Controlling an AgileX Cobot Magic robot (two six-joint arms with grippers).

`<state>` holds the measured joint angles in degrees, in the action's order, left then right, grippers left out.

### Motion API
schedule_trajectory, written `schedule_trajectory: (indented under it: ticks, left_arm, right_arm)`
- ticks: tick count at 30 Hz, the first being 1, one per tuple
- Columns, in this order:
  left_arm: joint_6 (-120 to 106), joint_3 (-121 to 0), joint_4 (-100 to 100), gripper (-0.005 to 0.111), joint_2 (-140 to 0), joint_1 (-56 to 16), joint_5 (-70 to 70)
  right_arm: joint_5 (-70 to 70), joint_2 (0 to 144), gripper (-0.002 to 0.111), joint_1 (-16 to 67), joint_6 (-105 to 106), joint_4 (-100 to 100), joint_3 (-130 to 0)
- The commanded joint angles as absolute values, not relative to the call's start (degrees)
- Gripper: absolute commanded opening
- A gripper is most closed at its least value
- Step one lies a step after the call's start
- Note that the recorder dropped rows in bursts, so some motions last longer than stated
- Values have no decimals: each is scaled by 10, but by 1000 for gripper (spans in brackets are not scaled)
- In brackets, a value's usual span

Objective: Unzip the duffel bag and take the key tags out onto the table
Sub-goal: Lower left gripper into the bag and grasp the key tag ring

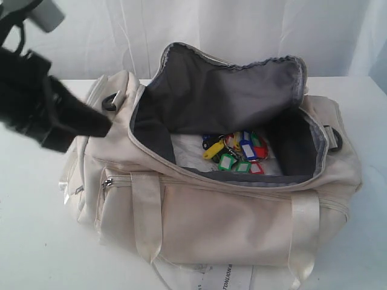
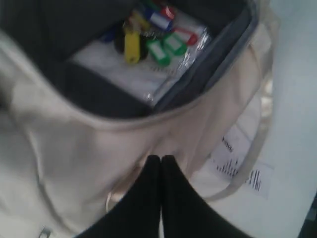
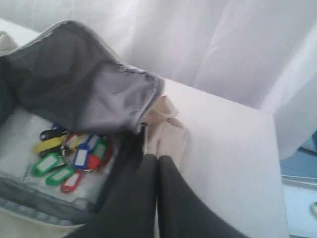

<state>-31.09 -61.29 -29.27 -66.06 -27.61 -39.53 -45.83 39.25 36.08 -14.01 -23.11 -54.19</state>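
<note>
- While the duffel bag [image 1: 230,223] gapes, left gripper [image 2: 161,157] and right gripper [image 3: 158,157] hang pinched, empty.
- Risk: flap [image 1: 224,90] at 12 o'clock, seemingly floppy, could collapse onto key tags [image 1: 236,154].

Exterior cam: raised, in front of the desk [image 1: 36,254], tilted down toward the white curtain [image 1: 242,30]. The duffel bag [image 1: 242,217] fills mid-frame, and the left arm [image 1: 42,109] is blurred and close at upper left.
Left wrist cam: very near, looks steeply down past the left gripper [image 2: 161,159] over the bag's front wall into the opening. A paper hang-tag [image 2: 242,171] lies on the desk alongside.
Right wrist cam: near, shallower angle past the right gripper [image 3: 158,159], over the bag's end toward the curtain.
All three share the key tags [image 1: 237,154] inside the bag.
</note>
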Motion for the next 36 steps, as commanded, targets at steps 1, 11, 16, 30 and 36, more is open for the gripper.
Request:
schedule_trajectory:
  ticks: [1, 11, 16, 30, 36]
  left_arm:
    - [-346, -711, -316, 0, -767, -316, -405]
    - [-343, -943, -223, 0, -1040, -398, -418]
    - [-343, -1050, -43, 0, -1142, -479, -420]
    - [-538, -1076, 50, 62, -1213, -529, -408]
    - [-475, -1076, 76, 63, -1243, -529, -344]
  right_arm:
    - [-399, 332, 0, 360, -276, -338, -470]
    - [-367, 304, 0, 360, -287, -338, -438]
    - [-367, 304, 0, 360, -287, -336, -438]
    - [-380, 304, 0, 420, -284, -348, -438]
    - [-381, 304, 0, 423, -287, -351, -438]
